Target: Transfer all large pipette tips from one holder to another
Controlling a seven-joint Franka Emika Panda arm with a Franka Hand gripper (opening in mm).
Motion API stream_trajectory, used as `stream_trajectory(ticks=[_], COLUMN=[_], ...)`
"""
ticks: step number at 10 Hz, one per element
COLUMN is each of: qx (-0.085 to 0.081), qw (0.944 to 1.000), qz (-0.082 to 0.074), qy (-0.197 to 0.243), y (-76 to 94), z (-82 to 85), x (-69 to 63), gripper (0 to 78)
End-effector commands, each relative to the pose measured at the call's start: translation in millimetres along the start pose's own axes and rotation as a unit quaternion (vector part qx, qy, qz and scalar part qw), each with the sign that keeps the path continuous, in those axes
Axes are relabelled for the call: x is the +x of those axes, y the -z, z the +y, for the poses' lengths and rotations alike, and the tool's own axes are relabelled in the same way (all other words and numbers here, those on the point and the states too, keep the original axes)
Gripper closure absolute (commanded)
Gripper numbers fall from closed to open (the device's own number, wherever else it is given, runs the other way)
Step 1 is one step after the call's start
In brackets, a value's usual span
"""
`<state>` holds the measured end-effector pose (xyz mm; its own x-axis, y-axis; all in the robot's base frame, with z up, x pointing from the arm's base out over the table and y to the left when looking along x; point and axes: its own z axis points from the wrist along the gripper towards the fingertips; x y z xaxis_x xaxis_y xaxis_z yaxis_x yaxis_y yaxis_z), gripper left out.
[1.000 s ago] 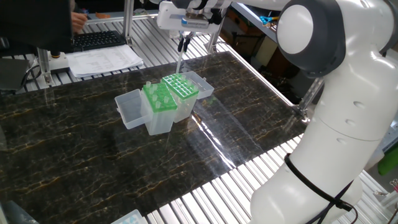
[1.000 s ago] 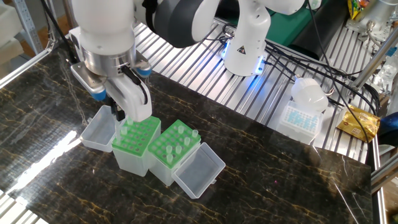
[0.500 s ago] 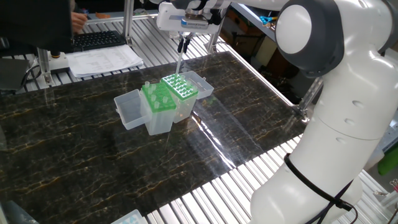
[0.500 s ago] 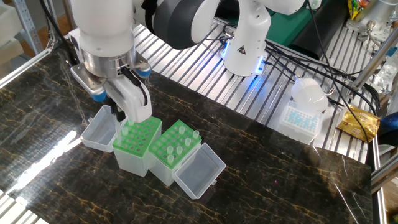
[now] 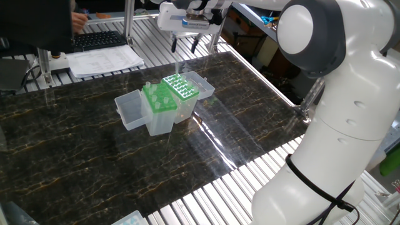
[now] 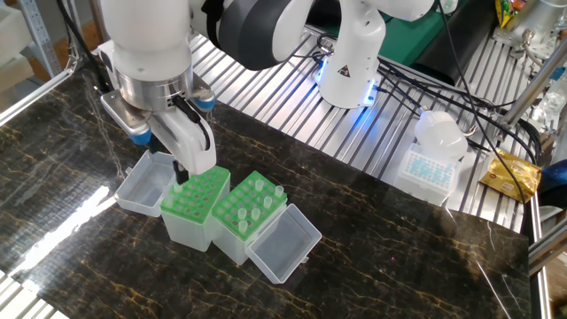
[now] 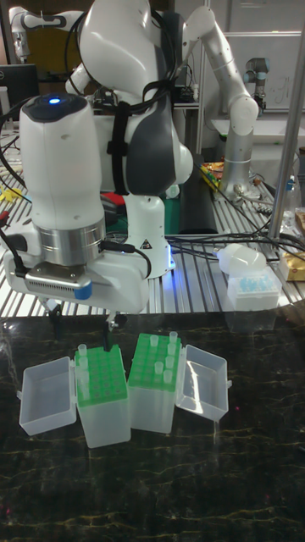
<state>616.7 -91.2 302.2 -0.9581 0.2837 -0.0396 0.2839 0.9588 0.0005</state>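
Observation:
Two clear holders with green rack plates stand side by side, their lids open. One large pipette tip (image 5: 182,67) (image 6: 178,188) (image 7: 82,350) stands in a corner hole of one holder (image 5: 182,87) (image 6: 198,197) (image 7: 99,374), in a row with others. Several more tips (image 6: 258,188) (image 7: 173,340) stick up from the other holder (image 5: 158,100) (image 6: 252,211) (image 7: 158,366). My gripper (image 5: 184,45) (image 6: 168,159) (image 7: 82,322) hangs open just above the corner tip, with a finger on each side and nothing held.
The open lids (image 6: 140,183) (image 6: 284,241) lie flat outside each holder. A keyboard (image 5: 100,40) and papers (image 5: 106,60) sit at the table's far edge. A box of blue tips (image 6: 429,168) (image 7: 254,290) and a second robot's base (image 6: 351,64) stand on the slatted frame.
The gripper was shut on a tip held over the holder. Its fingers have now spread apart, and the tip stands in the rack on its own.

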Motion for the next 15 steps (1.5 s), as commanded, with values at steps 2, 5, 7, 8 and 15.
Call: stream_trajectory(ticks=[2,5,7,8,15], qx=[0.001,0.004,0.008,0.009,0.021], qw=[1.0000,0.9995,0.9984,0.9977,0.9867], qz=[0.003,0.021,0.023,0.023,0.046], qy=[0.003,-0.022,-0.052,-0.063,-0.154], y=[0.8,-0.4,0.0,-0.3,-2.3], z=[-0.9,1.7,10.0,13.1,24.7], x=[-1.1,5.0,18.9,25.5,57.6], gripper=[0.1,0.1,0.1,0.1,0.1])
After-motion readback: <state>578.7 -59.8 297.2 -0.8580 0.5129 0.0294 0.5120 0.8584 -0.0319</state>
